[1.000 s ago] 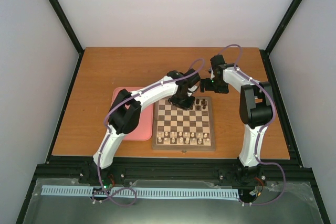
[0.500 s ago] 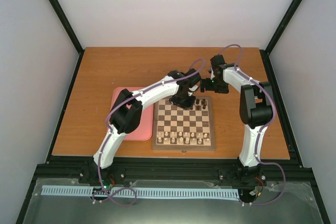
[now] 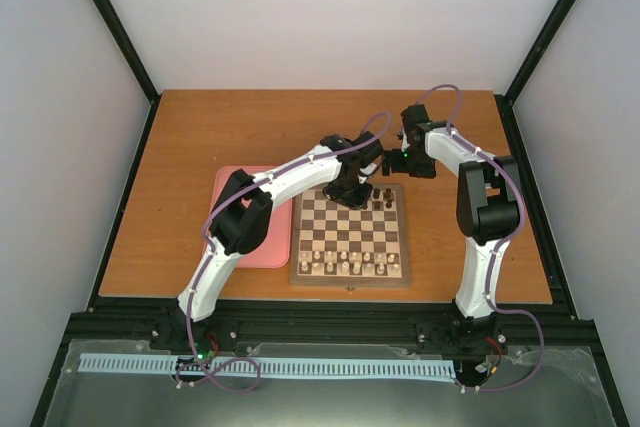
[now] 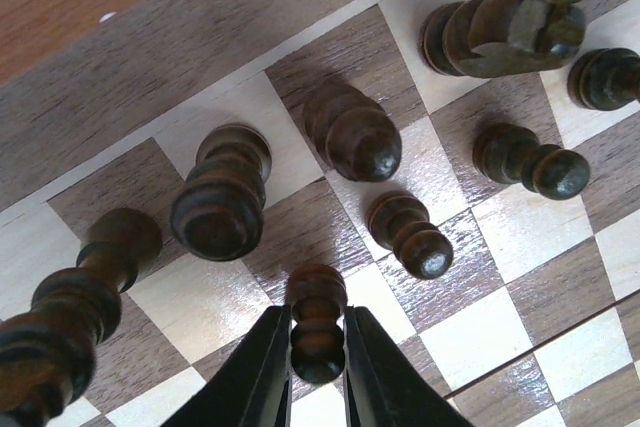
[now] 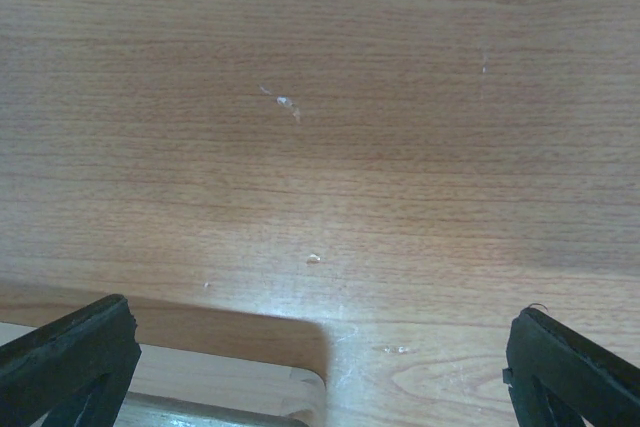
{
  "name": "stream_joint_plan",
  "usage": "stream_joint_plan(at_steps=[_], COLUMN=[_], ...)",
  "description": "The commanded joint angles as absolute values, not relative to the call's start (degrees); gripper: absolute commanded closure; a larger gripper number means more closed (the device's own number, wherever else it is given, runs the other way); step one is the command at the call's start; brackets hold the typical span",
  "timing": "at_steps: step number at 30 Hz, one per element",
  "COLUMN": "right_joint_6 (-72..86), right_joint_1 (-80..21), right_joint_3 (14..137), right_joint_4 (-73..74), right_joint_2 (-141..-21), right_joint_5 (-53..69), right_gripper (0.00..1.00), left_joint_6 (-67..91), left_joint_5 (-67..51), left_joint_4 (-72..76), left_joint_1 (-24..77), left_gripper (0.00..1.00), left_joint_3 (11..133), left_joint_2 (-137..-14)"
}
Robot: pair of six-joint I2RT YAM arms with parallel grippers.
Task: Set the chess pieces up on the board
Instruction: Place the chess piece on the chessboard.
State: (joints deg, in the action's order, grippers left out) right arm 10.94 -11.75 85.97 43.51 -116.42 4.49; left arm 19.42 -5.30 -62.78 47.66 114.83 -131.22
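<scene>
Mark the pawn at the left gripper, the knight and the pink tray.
Pawn (image 4: pixel 318 332), left wrist view, on its middle.
Knight (image 4: pixel 505 32), left wrist view, on its head.
Pink tray (image 3: pixel 274 245), top view, on a bare patch near its right edge.

The brown wooden table (image 3: pixel 190 147) carries a checkered wooden chessboard (image 3: pixel 350 234) toward 5 o'clock of its centre, with a pink tray (image 3: pixel 228 177) just beside it at 9 o'clock.

High rear camera and close left-wrist camera share the board (image 3: pixel 349 237).
</scene>
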Motion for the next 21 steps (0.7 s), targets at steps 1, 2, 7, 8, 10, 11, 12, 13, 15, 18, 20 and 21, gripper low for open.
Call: stream_joint_plan(at_steps=[1, 2, 7, 8, 10, 11, 12, 13, 15, 18, 20, 21], right_joint_6=[10.74, 10.73, 10.73, 10.72, 10.73, 10.72, 10.72, 10.72, 10.87, 10.82, 10.81, 10.81], right_joint_1=[-11.51, -11.49, -11.51, -11.51, -11.53, -11.52, -11.51, -11.51, -11.51, -11.51, -11.52, -11.53], right_joint_3=[86.27, 86.26, 86.35, 86.36, 86.34, 86.31, 86.34, 86.39, 86.37, 86.37, 86.4, 86.35], right_joint_4=[43.24, 43.26, 43.24, 43.24, 43.24, 43.24, 43.24, 43.24, 43.24, 43.17, 43.16, 43.15], right_joint_2=[-116.97, -116.9, -116.89, -116.94, -116.9, -116.91, -116.9, -116.89, -116.92, -116.81, -116.73, -116.74], right_joint_5=[3.85, 3.87, 3.92, 3.95, 3.95, 3.95, 4.03, 3.98, 4.08, 4.11, 4.2, 4.4], right_gripper=[0.0, 0.0, 0.0, 0.0, 0.0, 0.0, 0.0, 0.0, 0.0, 0.0, 0.0, 0.0], left_joint_6=[18.83, 18.89, 18.9, 18.91, 18.87, 18.83, 18.81, 18.64, 18.63, 18.5, 18.57, 18.62], left_joint_5=[-4.66, -4.54, -4.69, -4.74, -4.79, -4.82, -4.83, -4.94, -4.9, -4.66, -4.39, -4.31], left_joint_4=[-62.76, -62.75, -62.67, -62.67, -62.58, -62.59, -62.58, -62.66, -62.96, -63.27, -63.41, -63.45], left_joint_1=[48.16, 48.16, 48.16, 48.16, 48.16, 48.16, 48.16, 48.16, 48.16, 48.16, 48.15, 48.16], left_gripper=[0.83, 0.81, 0.78, 0.78, 0.78, 0.78, 0.77, 0.77, 0.77, 0.76, 0.74, 0.74], left_joint_3=[116.92, 116.86, 116.73, 116.76, 116.85, 116.87, 116.81, 116.81, 116.93, 116.94, 116.94, 116.86], left_joint_2=[-131.82, -131.81, -131.79, -131.75, -131.63, -131.39, -131.21, -130.96, -130.32, -129.13, -128.59, -128.49])
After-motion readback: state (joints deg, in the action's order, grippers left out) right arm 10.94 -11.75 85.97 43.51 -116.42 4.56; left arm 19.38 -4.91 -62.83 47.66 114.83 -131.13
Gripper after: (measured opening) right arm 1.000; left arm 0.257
